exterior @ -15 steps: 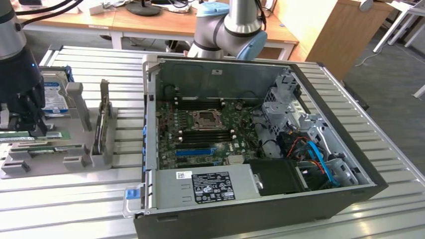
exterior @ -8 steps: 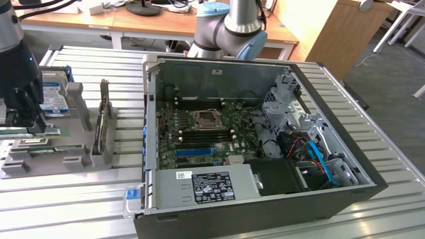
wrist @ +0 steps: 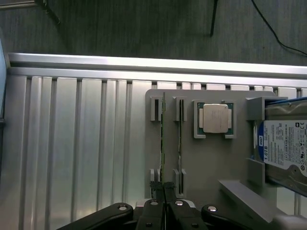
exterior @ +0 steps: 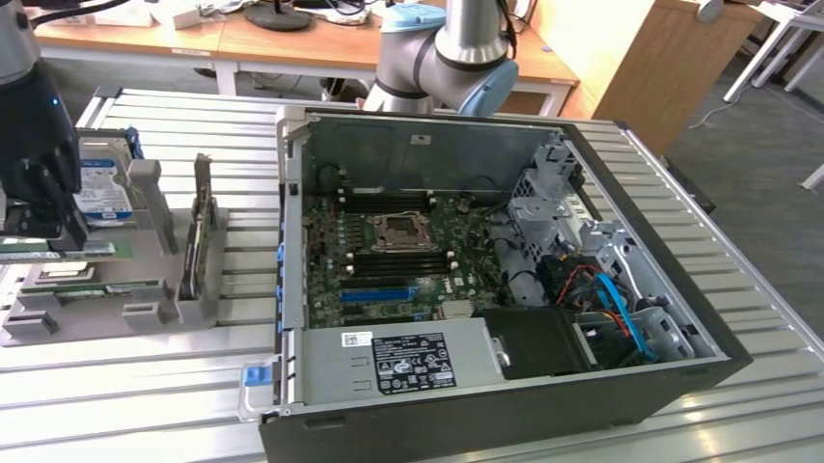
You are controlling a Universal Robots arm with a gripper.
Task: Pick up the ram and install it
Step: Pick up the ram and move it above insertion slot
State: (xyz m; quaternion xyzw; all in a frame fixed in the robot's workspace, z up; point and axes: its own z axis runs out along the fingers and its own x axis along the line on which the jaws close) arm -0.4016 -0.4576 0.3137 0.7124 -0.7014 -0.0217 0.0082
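Note:
The ram [wrist: 163,143] is a thin green stick seen edge-on, held above the outer slot of the grey holder [wrist: 211,163]. My gripper [wrist: 163,186] is shut near its middle, one black finger on each face. In the exterior view the gripper [exterior: 45,239] hangs over the holder [exterior: 77,313] at the exterior view's left, with the green ram [exterior: 71,251] lying level just under its fingers. A second green stick [wrist: 180,143] stands in the neighbouring slot.
An open computer case [exterior: 670,386] lies to the exterior view's right, with its motherboard [exterior: 386,265], black and blue slots and a power supply [exterior: 399,362] exposed. The holder also carries a processor [wrist: 216,119], a hard drive [wrist: 283,148] and an upright card [exterior: 200,241]. The table is ribbed aluminium.

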